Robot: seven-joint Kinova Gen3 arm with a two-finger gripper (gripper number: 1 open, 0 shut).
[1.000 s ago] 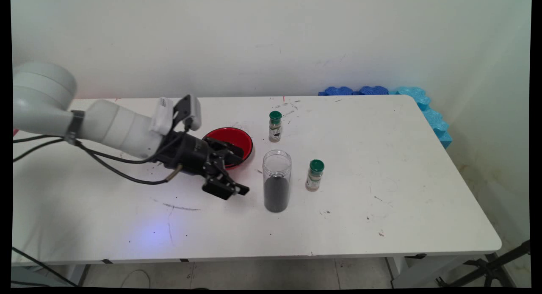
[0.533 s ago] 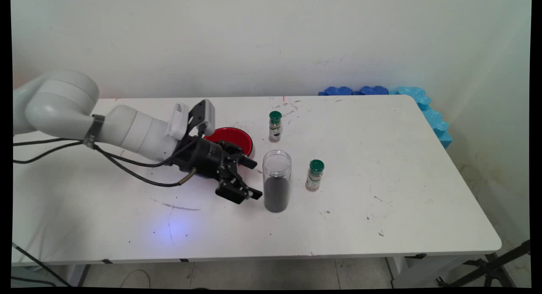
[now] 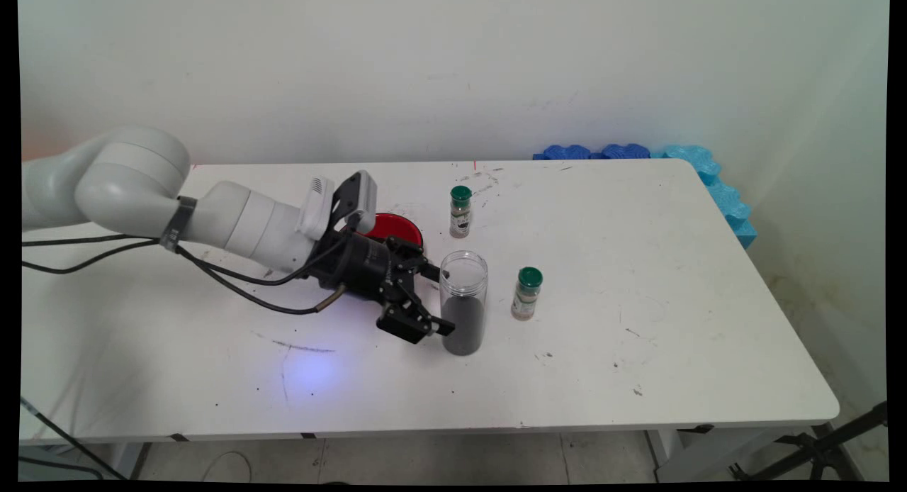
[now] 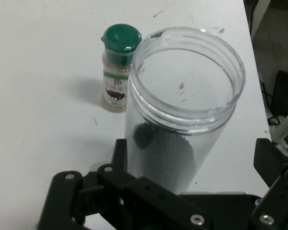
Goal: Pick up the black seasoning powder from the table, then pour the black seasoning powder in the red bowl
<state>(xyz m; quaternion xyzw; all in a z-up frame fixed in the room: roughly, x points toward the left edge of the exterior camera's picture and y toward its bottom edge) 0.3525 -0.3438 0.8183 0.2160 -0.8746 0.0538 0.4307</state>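
Now, gripper (image 3: 441, 300): I see it lying low over the tabletop, reaching from the left edge toward the middle, fingers spread wide.
Fingers: in the hand view one finger (image 4: 120, 153) sits at the jar's left flank and the other stands off to the right, with a gap. I cannot tell whether the left one touches the wall.
Jar (image 3: 463, 300): a clear, lidless jar (image 4: 182, 96) stands upright near the middle of the table (image 3: 638, 265), dark powder filling its lower half. It sits between my spread fingers and nothing is pinched.
Near bottle (image 3: 526, 293): a green-capped spice bottle (image 4: 117, 72) stands upright just beside the jar, on its right-edge side and apart from it.
Far bottle (image 3: 460, 212): its twin stands upright toward the far edge, behind the jar.
Red bowl (image 3: 397, 230): partly hidden behind my wrist, left of the far bottle.
Blue foam (image 3: 708, 173): wraps the far right corner, well apart from everything.
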